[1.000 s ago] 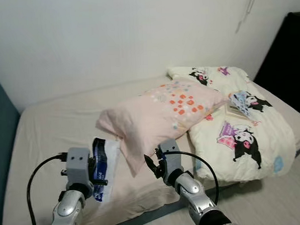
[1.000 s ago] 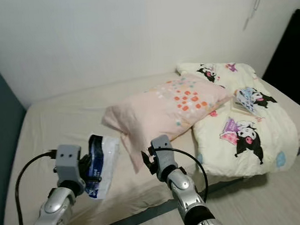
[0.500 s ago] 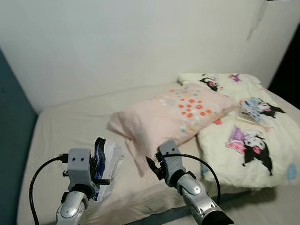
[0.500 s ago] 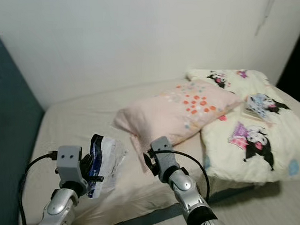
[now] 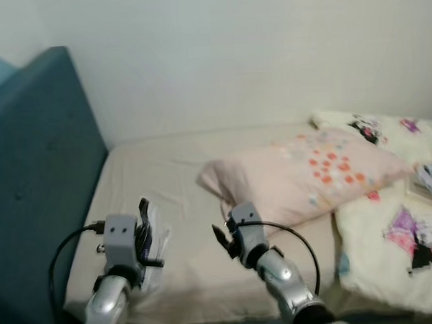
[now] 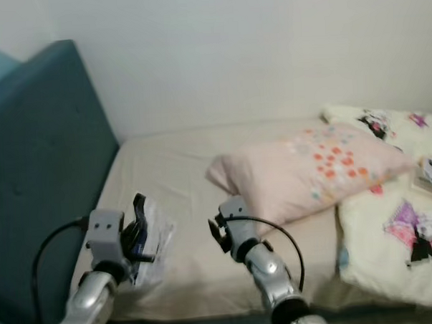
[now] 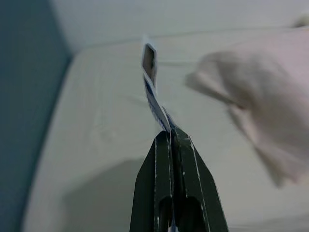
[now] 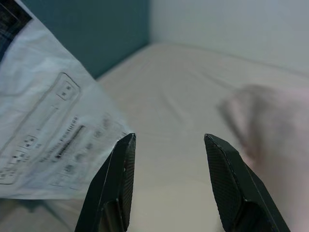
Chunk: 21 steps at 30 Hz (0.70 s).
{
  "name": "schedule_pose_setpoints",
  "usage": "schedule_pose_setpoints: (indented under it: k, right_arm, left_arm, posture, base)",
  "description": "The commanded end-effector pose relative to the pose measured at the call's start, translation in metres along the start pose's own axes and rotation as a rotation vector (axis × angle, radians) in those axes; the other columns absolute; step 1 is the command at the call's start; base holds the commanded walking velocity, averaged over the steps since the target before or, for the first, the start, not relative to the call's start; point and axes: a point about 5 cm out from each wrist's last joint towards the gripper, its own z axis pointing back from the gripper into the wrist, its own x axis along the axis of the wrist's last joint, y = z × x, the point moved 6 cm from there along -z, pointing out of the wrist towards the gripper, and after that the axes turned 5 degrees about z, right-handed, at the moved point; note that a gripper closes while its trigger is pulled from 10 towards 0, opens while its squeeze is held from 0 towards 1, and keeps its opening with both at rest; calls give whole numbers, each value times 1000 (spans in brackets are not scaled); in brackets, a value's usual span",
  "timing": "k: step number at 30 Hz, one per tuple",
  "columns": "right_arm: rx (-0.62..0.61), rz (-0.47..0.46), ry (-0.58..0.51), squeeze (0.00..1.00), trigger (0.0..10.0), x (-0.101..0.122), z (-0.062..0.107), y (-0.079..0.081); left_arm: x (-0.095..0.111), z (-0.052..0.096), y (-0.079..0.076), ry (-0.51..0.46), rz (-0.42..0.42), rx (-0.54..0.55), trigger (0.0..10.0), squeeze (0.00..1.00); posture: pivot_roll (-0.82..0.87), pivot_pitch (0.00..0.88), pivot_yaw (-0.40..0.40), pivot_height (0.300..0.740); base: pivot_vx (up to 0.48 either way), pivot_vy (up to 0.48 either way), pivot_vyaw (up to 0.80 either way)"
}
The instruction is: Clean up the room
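Note:
My left gripper is shut on a flat plastic packet, clear with a dark blue end, held upright over the near left part of the bed. In the left wrist view the packet sticks out edge-on from the closed fingers. My right gripper hovers open beside it, over the bed's front edge, holding nothing. In the right wrist view its fingers stand apart, with the packet close alongside. A pink pillow with orange dots lies across the middle of the bed.
A teal padded headboard rises on the left. A cream quilt with cartoon prints covers the bed's right side, with a small book on it. A white wall runs behind the bed.
The camera has swung left, so the headboard now fills the left and the quilt sits at the right edge. Both grippers have swung with the camera, the left still holding the packet.

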Motion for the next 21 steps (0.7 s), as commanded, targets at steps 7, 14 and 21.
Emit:
schedule_pose_setpoints:
  k: [7,14,21]
  right_arm:
    - [16,-14,-2,0,10000,-2,1,5]
    - [22,-16,-2,0,10000,-2,2,7]
    - [31,-22,2,0,10000,-3,1,9]
  left_arm:
    - [3,3,0,-3,25,-22,10000,0]
    - [2,5,0,4,34,-31,10000,0]
    - [-3,7,-6,32,40,-53,10000,0]
  posture:
    - [62,46,-31,740]
    - [63,46,-31,740]
    - [62,51,-32,740]
  base:
    - [0,0,800]
    - [0,0,800]
    - [0,0,800]
